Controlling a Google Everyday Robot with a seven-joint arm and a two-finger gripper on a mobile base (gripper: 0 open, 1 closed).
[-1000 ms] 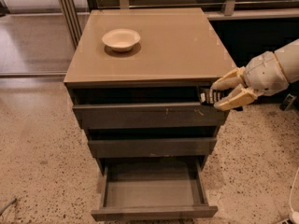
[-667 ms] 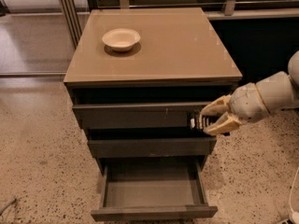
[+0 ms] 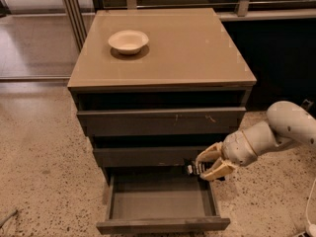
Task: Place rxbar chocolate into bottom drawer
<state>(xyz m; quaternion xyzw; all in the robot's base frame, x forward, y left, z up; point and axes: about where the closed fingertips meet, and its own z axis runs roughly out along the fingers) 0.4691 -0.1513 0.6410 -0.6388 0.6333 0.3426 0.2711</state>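
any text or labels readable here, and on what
rxbar chocolate, held in the gripper at the right rear of the open bottom drawer: a row of white lettering, too small to read.
white bowl, cabinet: no text visible.

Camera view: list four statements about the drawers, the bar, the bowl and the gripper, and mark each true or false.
1. The bottom drawer is pulled open. True.
2. The rxbar chocolate lies on the drawer's floor. False: the gripper holds it above the drawer's right rear corner.
3. The white bowl sits on the cabinet top. True.
4. The gripper hovers over the white bowl. False: it is low on the right, just below the middle drawer front, far from the bowl.
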